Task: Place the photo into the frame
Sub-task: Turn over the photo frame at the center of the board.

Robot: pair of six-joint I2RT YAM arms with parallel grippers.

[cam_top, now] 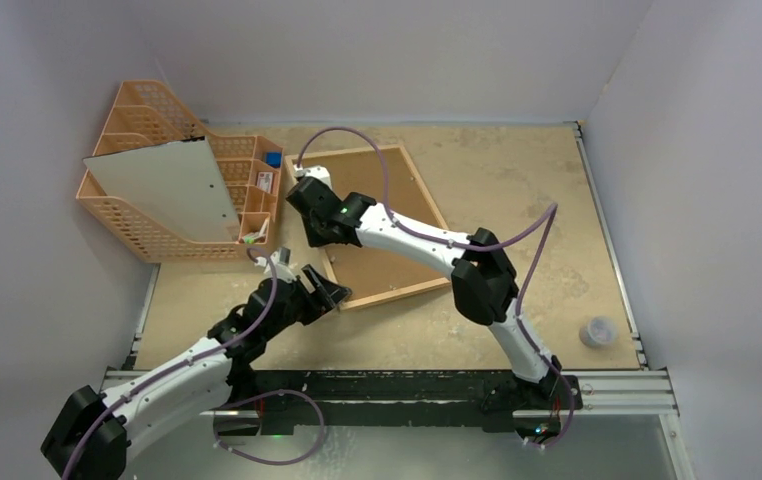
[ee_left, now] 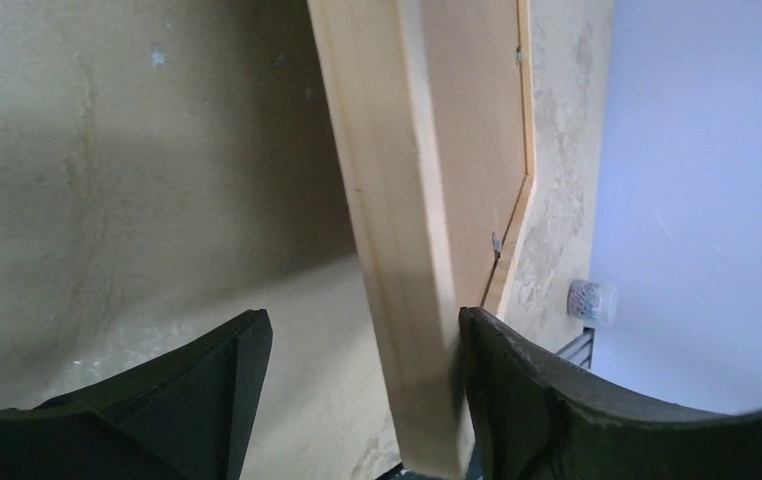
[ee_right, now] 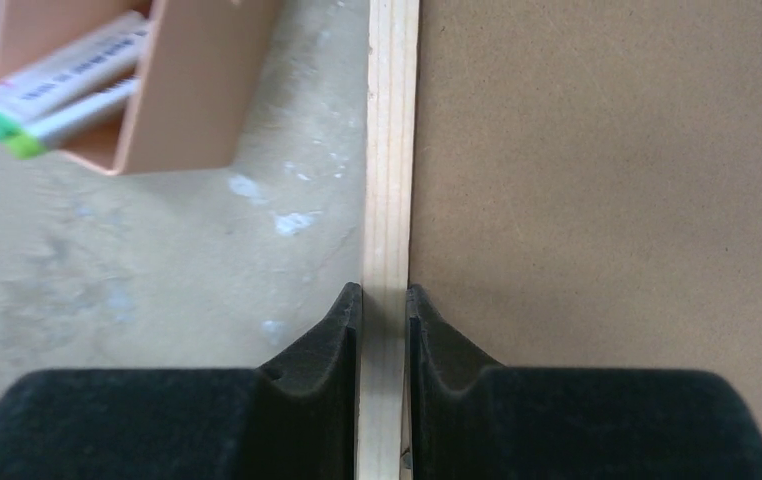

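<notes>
The frame (cam_top: pixel 397 292) is held back-up over the table, its thin light-wood edging around a brown hardboard panel (cam_top: pixel 377 270). My right gripper (cam_top: pixel 309 232) is shut on the frame's left rail (ee_right: pixel 392 150), one finger on the table side and one over the panel (ee_right: pixel 607 180). My left gripper (cam_top: pixel 329 290) is open at the frame's near-left corner. The rail (ee_left: pixel 387 200) stands between its fingers, close against the right finger (ee_left: pixel 497 370) and well clear of the left one. The photo is out of view.
An orange mesh organizer (cam_top: pixel 132 230) at the back left holds a pale sheet (cam_top: pixel 167 185) leaning in it and markers (ee_right: pixel 57 90) in a front compartment. A small cup (cam_top: pixel 598 331) stands near the table's right front edge. Walls close in on three sides.
</notes>
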